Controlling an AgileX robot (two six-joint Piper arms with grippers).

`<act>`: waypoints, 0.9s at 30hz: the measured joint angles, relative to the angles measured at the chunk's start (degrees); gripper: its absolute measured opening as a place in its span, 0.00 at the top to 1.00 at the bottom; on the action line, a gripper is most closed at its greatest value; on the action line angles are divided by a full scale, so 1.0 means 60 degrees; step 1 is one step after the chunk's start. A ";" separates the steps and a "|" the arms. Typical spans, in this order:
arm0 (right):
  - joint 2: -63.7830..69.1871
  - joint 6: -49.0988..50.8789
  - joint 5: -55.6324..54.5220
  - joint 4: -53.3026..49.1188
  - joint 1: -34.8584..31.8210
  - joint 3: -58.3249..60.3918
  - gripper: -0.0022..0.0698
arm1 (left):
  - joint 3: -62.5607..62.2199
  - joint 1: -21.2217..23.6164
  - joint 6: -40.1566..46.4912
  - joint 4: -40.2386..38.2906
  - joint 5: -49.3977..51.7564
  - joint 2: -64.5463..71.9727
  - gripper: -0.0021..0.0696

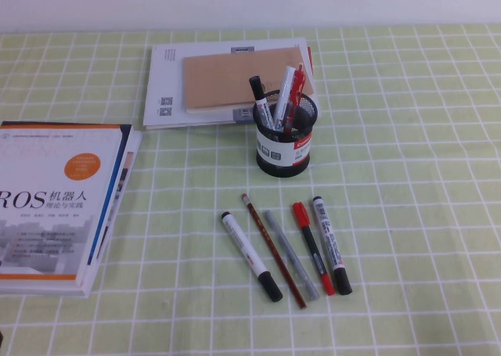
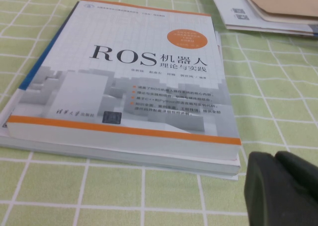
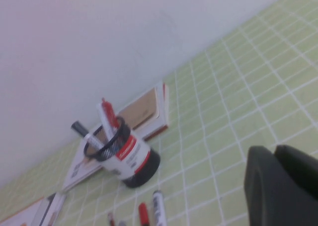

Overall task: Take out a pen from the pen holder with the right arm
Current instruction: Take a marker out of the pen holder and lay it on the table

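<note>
Bench [image 1: 423,239] lying under green-checked cloth [image 1: 407,74], white wall [image 1: 235,0] rising behind | pen holder [image 1: 282,146] standing mid-bench, carrying pens [image 1: 285,96] | right gripper [image 3: 275,154] hanging well apart from it, jaws pressing together, empty | left gripper [image 2: 276,161] hanging near ROS book [image 2: 124,87], jaws pressing together

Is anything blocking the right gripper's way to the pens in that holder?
Nothing visible: only tablecloth lies between the shut right gripper and the pen holder. The left gripper sits by the ROS book.

Checked cloth [image 1: 407,98]: books [image 1: 55,207], pens [image 1: 290,254], pen holder [image 1: 282,149]
</note>
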 joint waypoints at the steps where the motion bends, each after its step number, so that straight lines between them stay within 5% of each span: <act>1: 0.0000 -0.0015 0.0329 0.0018 0.0000 -0.0030 0.99 | 0.0000 0.0000 0.0000 0.0000 0.0000 0.0000 0.98; 11: 0.3147 -0.0167 0.3511 -0.1206 0.0000 -0.2855 0.99 | 0.0000 0.0000 0.0000 0.0000 0.0000 0.0000 0.98; 19: 0.6997 -0.1257 0.4112 -0.1733 0.0038 -0.5078 0.99 | 0.0000 0.0000 0.0000 0.0000 0.0000 0.0000 0.98; 27: 1.0021 -0.1297 0.3178 -0.2885 0.2366 -0.7206 0.99 | 0.0000 0.0000 0.0000 0.0000 0.0000 0.0000 0.98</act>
